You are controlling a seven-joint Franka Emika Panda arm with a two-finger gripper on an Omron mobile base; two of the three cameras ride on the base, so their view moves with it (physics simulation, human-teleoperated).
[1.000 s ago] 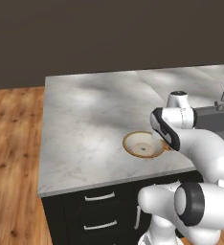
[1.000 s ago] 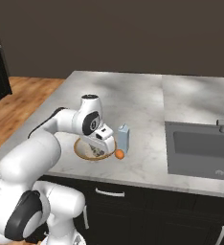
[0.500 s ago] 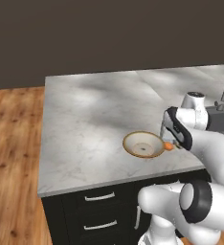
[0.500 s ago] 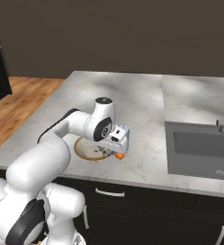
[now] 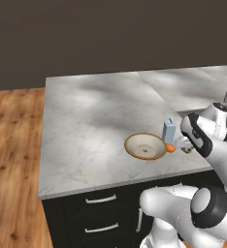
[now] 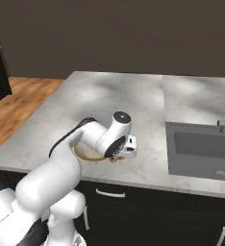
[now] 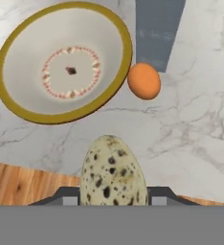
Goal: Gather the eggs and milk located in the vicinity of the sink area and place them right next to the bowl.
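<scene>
- My gripper [image 7: 112, 198] holds the speckled cream egg [image 7: 113, 173] clamped above the counter's [image 5: 86, 121] front edge, near the bowl [image 7: 61, 60].
- The orange egg [image 7: 143, 80] touches the bowl's rim; the milk [image 5: 169, 131] stands just behind it.
- I'd lower gently (eggs roll) and release beside the rim, away from the edge.

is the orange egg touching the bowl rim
Cannot tell. In the hand view the orange egg sits right against the bowl rim's outline, with no clear gap or contact visible.
</scene>
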